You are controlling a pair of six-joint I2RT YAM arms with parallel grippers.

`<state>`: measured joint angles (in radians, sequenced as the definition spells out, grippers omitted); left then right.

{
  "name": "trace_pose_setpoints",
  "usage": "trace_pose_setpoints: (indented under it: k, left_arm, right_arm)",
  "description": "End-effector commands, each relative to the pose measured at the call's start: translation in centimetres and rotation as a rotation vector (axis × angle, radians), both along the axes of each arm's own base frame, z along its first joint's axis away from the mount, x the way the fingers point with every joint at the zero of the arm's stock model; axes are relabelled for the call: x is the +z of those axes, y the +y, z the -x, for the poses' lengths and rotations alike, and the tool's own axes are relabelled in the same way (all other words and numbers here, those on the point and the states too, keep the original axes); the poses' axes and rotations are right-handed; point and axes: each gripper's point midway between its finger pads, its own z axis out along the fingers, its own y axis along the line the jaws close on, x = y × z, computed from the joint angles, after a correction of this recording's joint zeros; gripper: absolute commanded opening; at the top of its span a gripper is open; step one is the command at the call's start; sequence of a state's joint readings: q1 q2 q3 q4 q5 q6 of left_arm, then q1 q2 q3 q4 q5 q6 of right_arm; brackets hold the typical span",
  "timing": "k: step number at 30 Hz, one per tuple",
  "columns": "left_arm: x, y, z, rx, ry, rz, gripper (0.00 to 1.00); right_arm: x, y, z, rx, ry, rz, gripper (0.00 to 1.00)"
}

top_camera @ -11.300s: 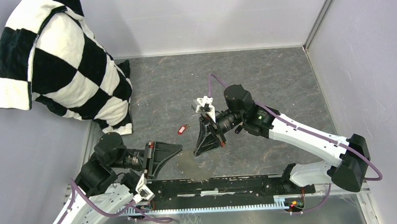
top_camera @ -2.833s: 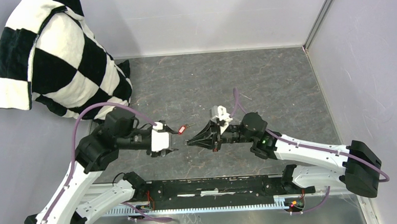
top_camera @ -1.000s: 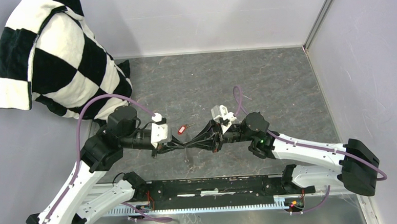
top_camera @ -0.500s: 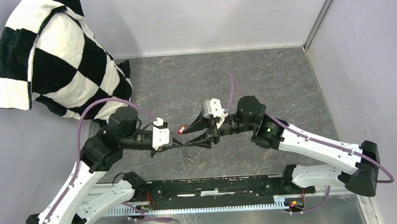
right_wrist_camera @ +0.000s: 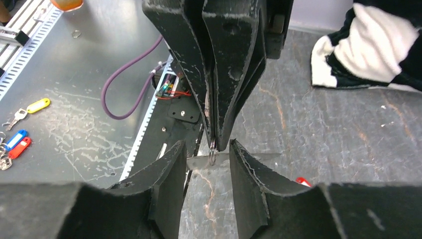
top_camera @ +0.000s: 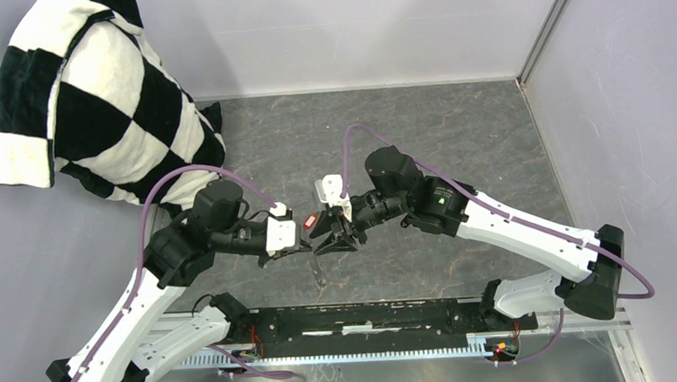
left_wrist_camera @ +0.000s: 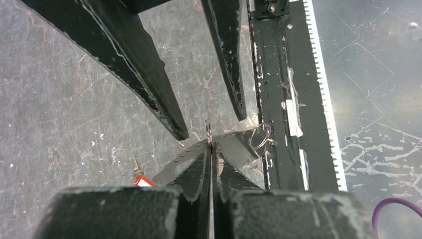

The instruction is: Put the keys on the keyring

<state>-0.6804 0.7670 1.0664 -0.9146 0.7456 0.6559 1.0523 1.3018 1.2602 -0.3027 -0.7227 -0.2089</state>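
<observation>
My left gripper (left_wrist_camera: 209,147) is shut on the keyring (left_wrist_camera: 209,133), a thin metal loop seen edge-on at its tips. A smaller silvery ring (left_wrist_camera: 260,136) shows just right of the fingers. My right gripper (right_wrist_camera: 207,144) is open, a finger on either side of the left gripper's tips and the keyring (right_wrist_camera: 212,151), touching neither. From above, the left gripper (top_camera: 307,248) and the right gripper (top_camera: 330,235) meet tip to tip over the middle of the table. One of the keys, with a red tag (top_camera: 312,219), lies on the table just behind them (left_wrist_camera: 141,180) (right_wrist_camera: 302,181).
A black-and-white checkered pillow (top_camera: 103,98) leans in the far left corner. A black rail (top_camera: 368,321) runs along the near edge. Loose keys with a yellow tag (right_wrist_camera: 38,105) and blue and red tags (right_wrist_camera: 17,142) lie on the metal surface beyond it. Pale walls enclose the table.
The left gripper has shut on the keyring. The right gripper has opened and let go, and its arm has swung to the left.
</observation>
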Motion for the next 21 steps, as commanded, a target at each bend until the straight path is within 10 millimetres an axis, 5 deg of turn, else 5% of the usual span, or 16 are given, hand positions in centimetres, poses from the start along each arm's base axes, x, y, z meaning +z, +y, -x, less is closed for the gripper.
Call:
trace_pose_setpoints:
  k: [1,17,21]
  left_arm:
    - [1.5,-0.1,-0.2,-0.020,-0.075,0.028,0.02]
    - [1.9,-0.1,-0.2,-0.020,-0.080,0.036,0.02]
    - [2.1,-0.1,0.0,-0.024,-0.084,0.044,0.02]
  right_arm:
    - [1.1,0.1,0.2,0.021,-0.021,0.006,0.42]
    - [0.7,1.3,-1.1,-0.041,-0.019,0.001,0.19]
    - [1.1,1.4,-1.6,-0.065,-0.039,-0.010,0.01]
